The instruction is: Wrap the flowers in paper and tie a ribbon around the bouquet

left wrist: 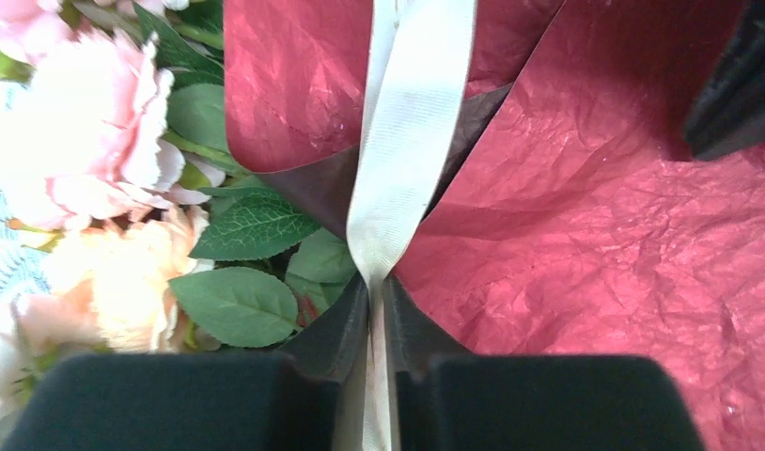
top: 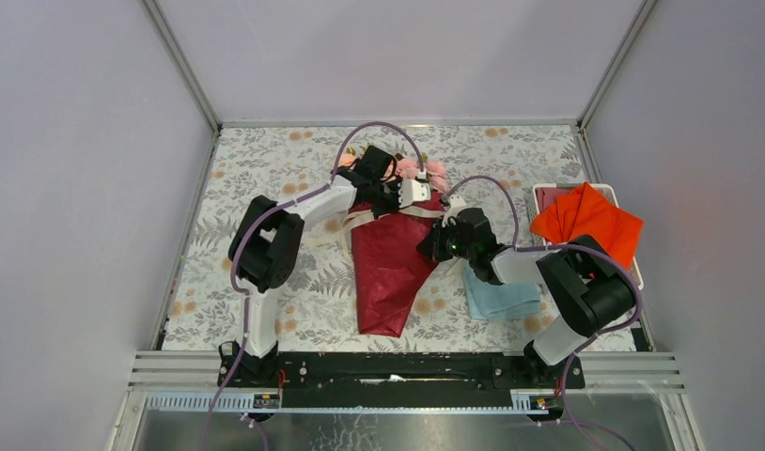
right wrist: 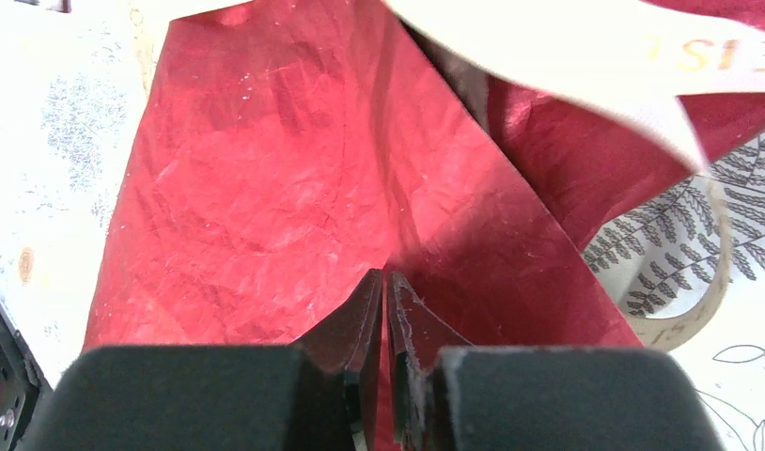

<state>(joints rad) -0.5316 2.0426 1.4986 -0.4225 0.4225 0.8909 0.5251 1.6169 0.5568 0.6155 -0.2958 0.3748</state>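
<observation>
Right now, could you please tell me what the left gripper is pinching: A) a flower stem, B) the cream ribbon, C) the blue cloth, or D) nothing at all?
B: in the left wrist view the ribbon runs down across the paper and disappears between the closed fingertips of the left gripper.

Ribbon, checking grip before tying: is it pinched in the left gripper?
Yes, the ribbon passes between the closed fingertips of the left gripper.
</observation>
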